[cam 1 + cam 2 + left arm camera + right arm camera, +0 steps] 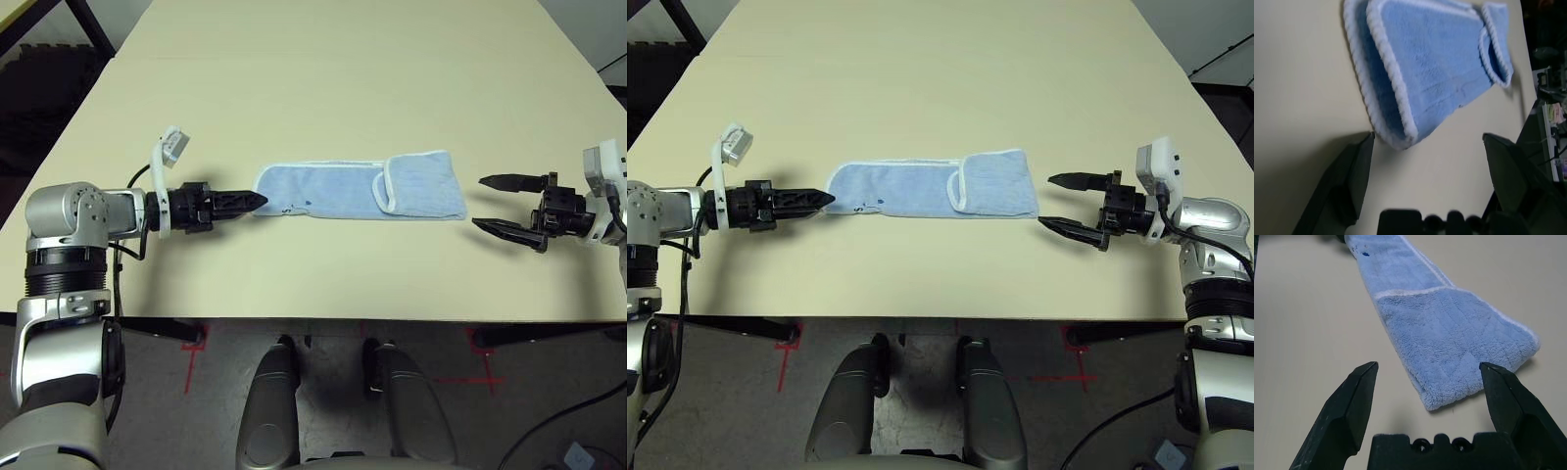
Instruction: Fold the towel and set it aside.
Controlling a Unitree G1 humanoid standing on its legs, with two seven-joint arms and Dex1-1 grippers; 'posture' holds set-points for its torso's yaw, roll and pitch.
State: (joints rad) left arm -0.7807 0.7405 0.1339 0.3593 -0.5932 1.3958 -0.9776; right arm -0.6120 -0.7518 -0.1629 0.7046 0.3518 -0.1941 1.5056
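From the head, the towel [358, 189] lies as a long folded strip across the middle of the table [343, 78], its right end doubled over. The left gripper [257, 202] points at its left end, the right gripper [490, 203] sits just off the other end, fingers apart. The left wrist view shows wide-spread fingers [1352, 176] framing the towel's edging (white, stitched). The right wrist view shows open fingers [1356, 396] before the doubled end.
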